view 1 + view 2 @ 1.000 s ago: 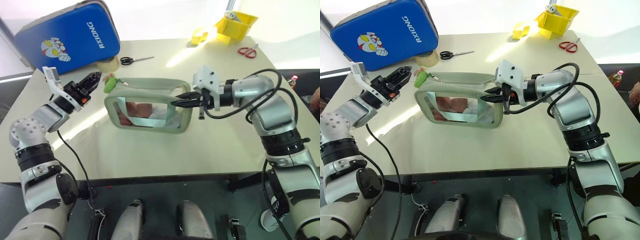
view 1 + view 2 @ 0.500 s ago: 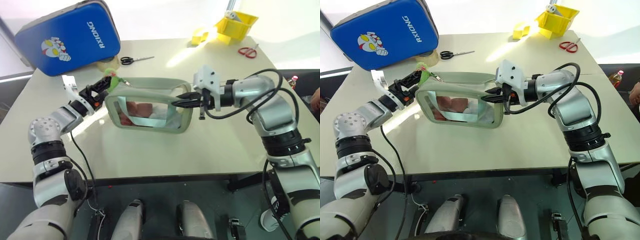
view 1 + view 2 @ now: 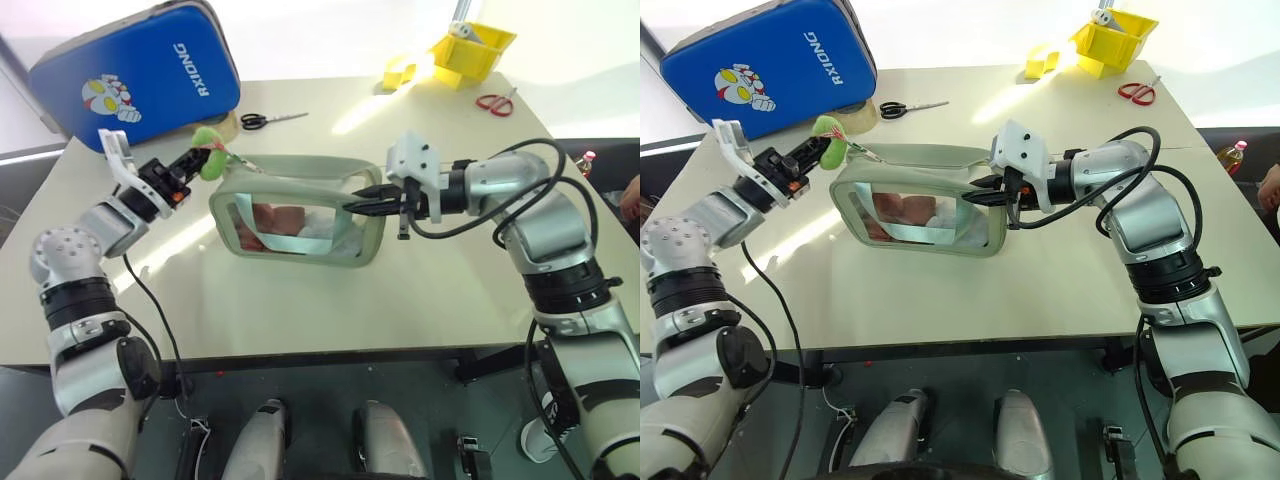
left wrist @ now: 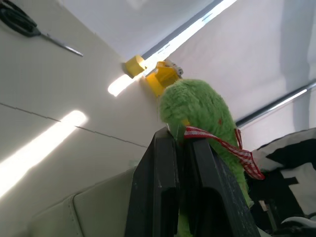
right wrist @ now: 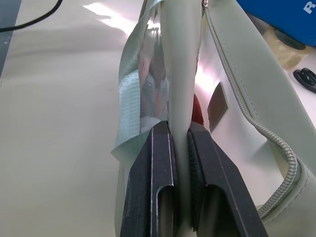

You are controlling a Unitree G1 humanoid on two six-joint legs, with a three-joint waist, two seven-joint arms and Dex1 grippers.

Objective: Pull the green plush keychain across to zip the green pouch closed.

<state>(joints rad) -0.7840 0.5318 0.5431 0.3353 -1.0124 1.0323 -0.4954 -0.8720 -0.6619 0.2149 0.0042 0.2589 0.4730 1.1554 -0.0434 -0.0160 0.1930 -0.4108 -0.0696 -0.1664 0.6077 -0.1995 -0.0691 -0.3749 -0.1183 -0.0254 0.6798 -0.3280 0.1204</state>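
The green plush keychain (image 3: 207, 164) sits pinched in the left gripper (image 3: 187, 167), apparently lifted, at the green pouch (image 3: 300, 210)'s left end; the right gripper (image 3: 360, 205) clamps the pouch's right edge.

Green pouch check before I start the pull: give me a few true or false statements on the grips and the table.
1. The left gripper is shut on the plush keychain. True.
2. The right gripper hangs open above the green pouch. False: it is shut on the pouch's end.
3. The black scissors lie inside the pouch. False: they lie on the table behind it.
4. The blue case stands beyond the keychain. True.
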